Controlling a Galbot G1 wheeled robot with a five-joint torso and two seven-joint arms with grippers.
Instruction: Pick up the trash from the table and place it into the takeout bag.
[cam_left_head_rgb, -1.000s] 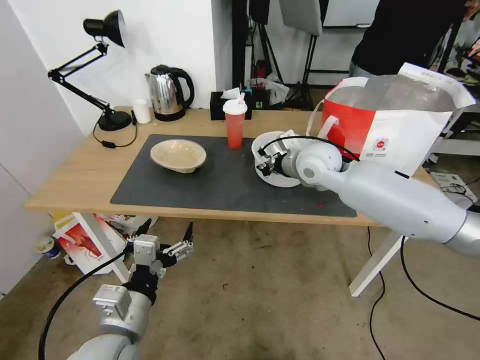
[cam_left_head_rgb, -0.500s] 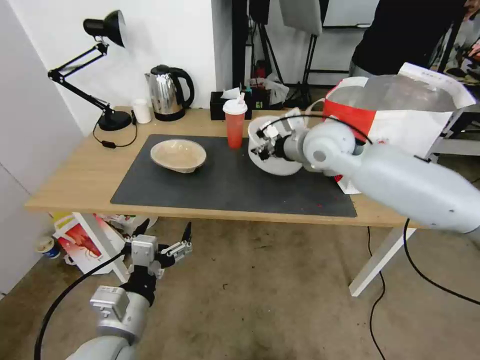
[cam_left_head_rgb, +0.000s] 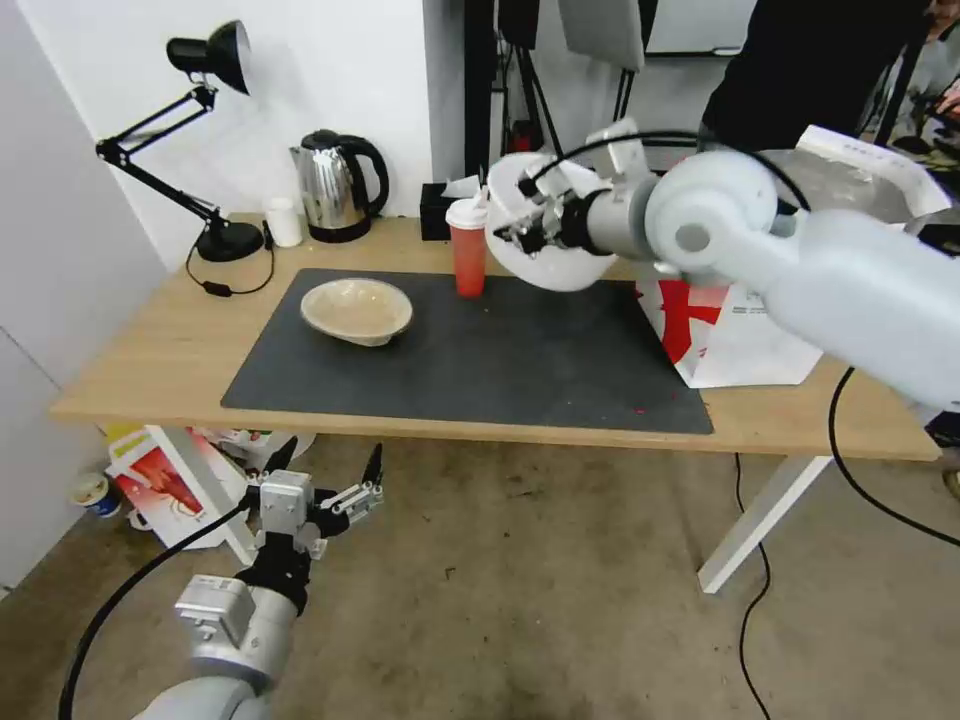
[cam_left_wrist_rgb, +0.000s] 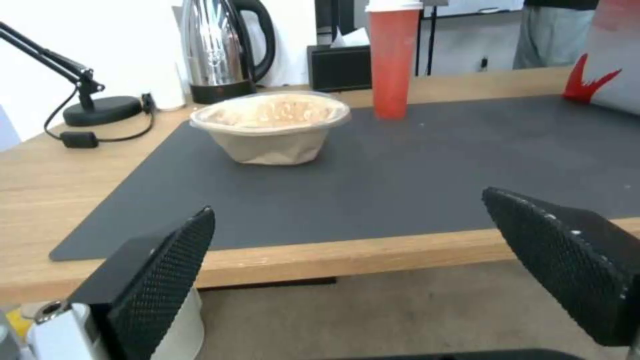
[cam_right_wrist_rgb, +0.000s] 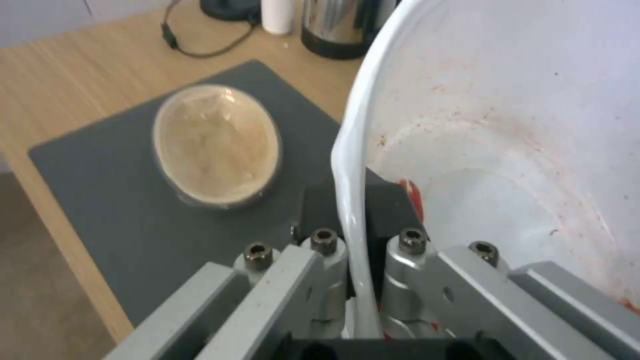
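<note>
My right gripper (cam_left_head_rgb: 522, 222) is shut on the rim of the deep white bowl (cam_left_head_rgb: 548, 260), holding it tilted in the air above the mat, beside the red cup (cam_left_head_rgb: 469, 247). The right wrist view shows the rim (cam_right_wrist_rgb: 349, 165) pinched between the fingers, with red scraps inside. The shallow beige bowl (cam_left_head_rgb: 356, 310) rests on the dark mat (cam_left_head_rgb: 470, 370) of the table (cam_left_head_rgb: 150, 350). The takeout bag (cam_left_head_rgb: 740, 330) stands at the table's right end, partly hidden by my arm. My left gripper (cam_left_head_rgb: 325, 478) is held open in front of the table's front edge, facing the beige bowl (cam_left_wrist_rgb: 270, 125).
A steel kettle (cam_left_head_rgb: 338, 185), a small white cup (cam_left_head_rgb: 284, 221) and a black desk lamp (cam_left_head_rgb: 190, 140) stand at the back left. A black tissue box (cam_left_head_rgb: 440, 212) sits behind the red cup. A red-and-white paper bag (cam_left_head_rgb: 170, 480) lies on the floor under the table.
My right gripper has lifted the white bowl off the mat and carried it up and back, now tilted in the air. The left arm has stayed put.
</note>
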